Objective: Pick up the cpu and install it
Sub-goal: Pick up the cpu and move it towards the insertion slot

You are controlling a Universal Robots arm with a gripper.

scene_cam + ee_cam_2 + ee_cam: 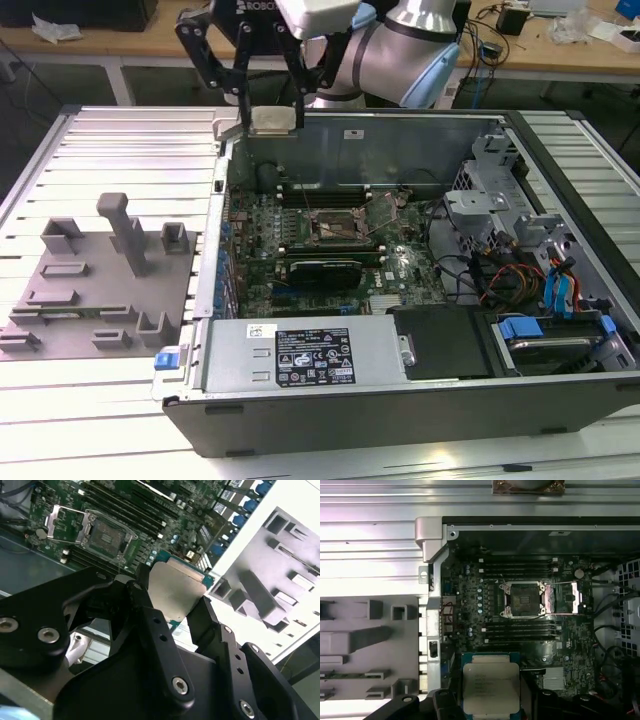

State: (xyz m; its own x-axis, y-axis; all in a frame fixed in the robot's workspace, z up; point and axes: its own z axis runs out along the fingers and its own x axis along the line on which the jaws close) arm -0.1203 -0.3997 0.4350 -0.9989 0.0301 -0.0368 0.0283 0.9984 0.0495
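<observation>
Nearest the exterior camera, the dark front wall of the computer case is seen, with the labelled power supply just behind it. The case is laid with its interior exposed on a slatted metal bench. A grey fixture tray is set on the bench just beside the case, toward the exterior view's left. The gripper is poised above the far edge of the case, near its far corner on the exterior view's left. The cpu is pinched between the two fingers, roughly level, and is carried clear of the case and the bench. The socket is seen uncovered near the middle of the motherboard, well apart from the cpu.

In the second wrist view, the black links of the gripper are seen close up. Its fingers are pressed against opposite edges of the cpu, whose silver face is turned toward the camera. The socket and the fixture tray are seen beyond it, both apart from the chip.

In the first wrist view, the cpu is shown clamped by the gripper, its metal top ringed by a green rim. The socket is seen well apart from it on the motherboard, with its metal frame swung to one side and memory slots ranged along two sides.
</observation>
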